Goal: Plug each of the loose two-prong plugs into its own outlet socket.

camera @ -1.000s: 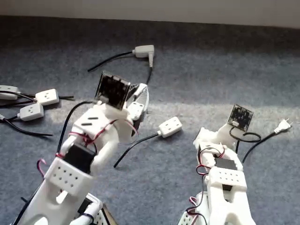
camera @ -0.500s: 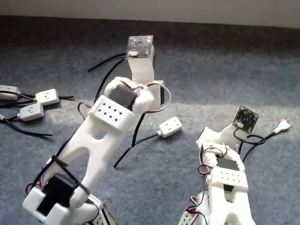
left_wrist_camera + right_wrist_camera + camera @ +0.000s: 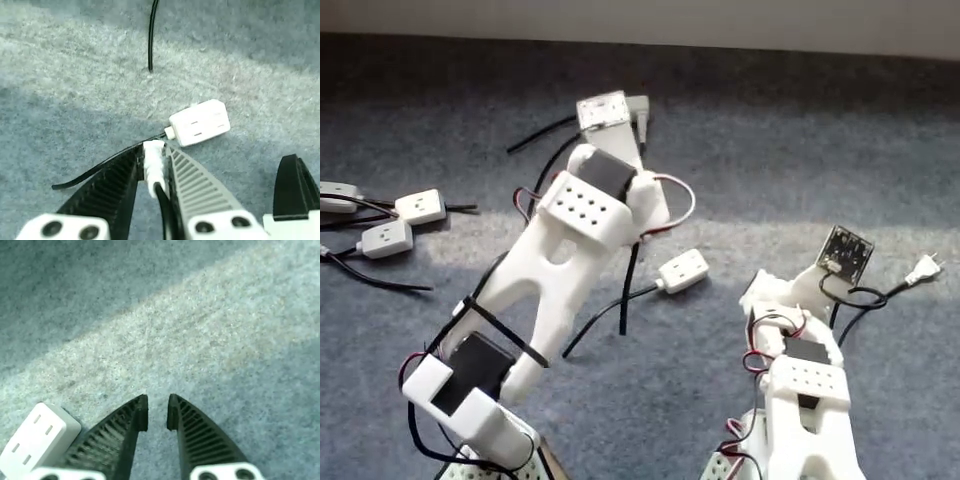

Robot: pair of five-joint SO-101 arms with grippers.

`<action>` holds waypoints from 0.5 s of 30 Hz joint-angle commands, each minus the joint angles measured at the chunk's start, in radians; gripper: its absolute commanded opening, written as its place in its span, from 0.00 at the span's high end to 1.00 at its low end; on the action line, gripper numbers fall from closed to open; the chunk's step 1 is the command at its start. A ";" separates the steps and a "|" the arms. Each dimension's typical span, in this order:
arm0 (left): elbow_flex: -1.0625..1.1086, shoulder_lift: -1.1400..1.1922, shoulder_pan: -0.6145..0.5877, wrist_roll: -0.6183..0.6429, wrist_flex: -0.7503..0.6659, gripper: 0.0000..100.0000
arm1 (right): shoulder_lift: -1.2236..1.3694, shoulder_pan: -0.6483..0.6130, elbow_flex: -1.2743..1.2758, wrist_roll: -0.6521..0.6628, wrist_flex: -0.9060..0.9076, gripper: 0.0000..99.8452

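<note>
Carpet (image 3: 800, 150), grey and short-piled, lay under everything. Closest to the arms' bases, the right gripper (image 3: 157, 414) hung low over it, its ribbed fingers a narrow gap apart with nothing between them. A white middle socket (image 3: 31, 441) lay flat just beside one of those fingers, slots facing up, its black cord trailing back toward the bases in the high view. Off toward the right edge, well apart from that socket, a loose plug (image 3: 923, 267) rested on the carpet, and its black cord curled back toward the right arm (image 3: 800, 375). On the opposite side, near the left edge, three more sockets (image 3: 420, 205) lay close together among black cords. The left arm (image 3: 560, 260) stretched long across the middle toward the far side. Out there the left gripper (image 3: 154, 150) was clamped on a white plug (image 3: 154, 167), squeezed upright between both fingers, with its black cord running back between them; the prongs were hidden. Just past the fingertips the same middle socket (image 3: 200, 122) lay flat, slots up, its own cord leaving from the end nearest the held plug. Whether plug and socket touched, I could not tell.
</note>
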 commanded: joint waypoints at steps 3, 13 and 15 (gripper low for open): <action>-0.028 -0.035 0.045 0.015 0.104 0.99 | -0.024 0.010 -0.010 -0.009 -0.025 0.92; -0.053 0.140 0.015 0.331 -0.077 0.99 | -0.024 0.004 -0.010 -0.006 -0.025 0.92; -0.084 0.145 0.016 0.334 -0.078 0.99 | -0.024 0.002 -0.012 -0.006 -0.025 0.92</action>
